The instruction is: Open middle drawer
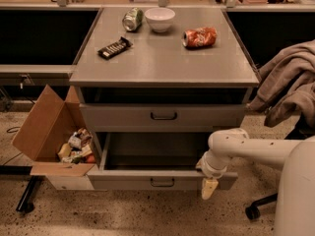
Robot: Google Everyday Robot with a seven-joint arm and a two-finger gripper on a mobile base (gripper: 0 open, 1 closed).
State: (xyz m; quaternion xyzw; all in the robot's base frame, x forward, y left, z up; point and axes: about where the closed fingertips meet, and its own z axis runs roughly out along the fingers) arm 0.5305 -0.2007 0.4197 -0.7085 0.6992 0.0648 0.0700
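Here — one claw (pixel 208 187) at one open middle drawer (pixel 123 181), right corner.

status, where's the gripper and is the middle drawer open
Gripper at right end of the middle drawer, at its front panel. Drawer pulled well out, grey inside showing. Cardboard box close by its left end, not in its path.

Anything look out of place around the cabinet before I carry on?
Yes. On the cabinet top, the green can and the orange can lie on their sides, the orange one looking dented. The gripper hangs at the pulled-out middle drawer's front right edge. Nothing looks spilled.
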